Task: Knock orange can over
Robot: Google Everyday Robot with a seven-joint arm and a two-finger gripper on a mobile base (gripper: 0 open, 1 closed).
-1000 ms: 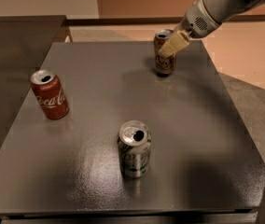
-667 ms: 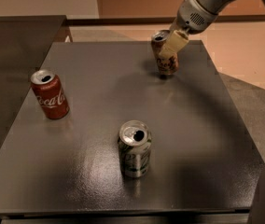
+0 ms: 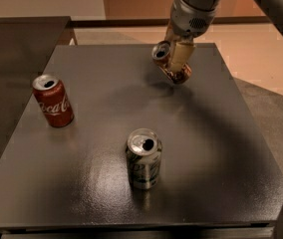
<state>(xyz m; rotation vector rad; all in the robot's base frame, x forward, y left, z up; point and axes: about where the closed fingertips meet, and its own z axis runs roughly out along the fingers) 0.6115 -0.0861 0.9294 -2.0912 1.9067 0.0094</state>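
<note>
Dark grey, faintly glossy tabletop (image 3: 231,183) filling most of the camera view, with three drink cans spread well apart on or above it.

Nearest, a little left of the middle: silver-grey can (image 3: 143,159) with dark markings, upright, drinking hole open on its top.

Further back, close to the left edge: red Coca-Cola can (image 3: 53,101), also upright, white script facing forward, silver top with an open hole.

Farthest, near the far edge and right of centre: orange can (image 3: 164,59), brownish-orange with a silver top. Not upright: tipped well over, top leaning up and to the left, lower end pointing down to the right, clear of the table, a soft shadow on the surface beneath and to its left.

Right at that can: gripper (image 3: 177,59), pale cream, reaching down from above and lying across the can's right side, touching it. Clamped around the can, holding it up.

Above the gripper: grey arm (image 3: 194,9), slanting up out of the top of the view.

Beyond the far edge: pale beige floor (image 3: 261,59). Off to the left, apart from the main table: a second dark surface (image 3: 17,44).
</note>
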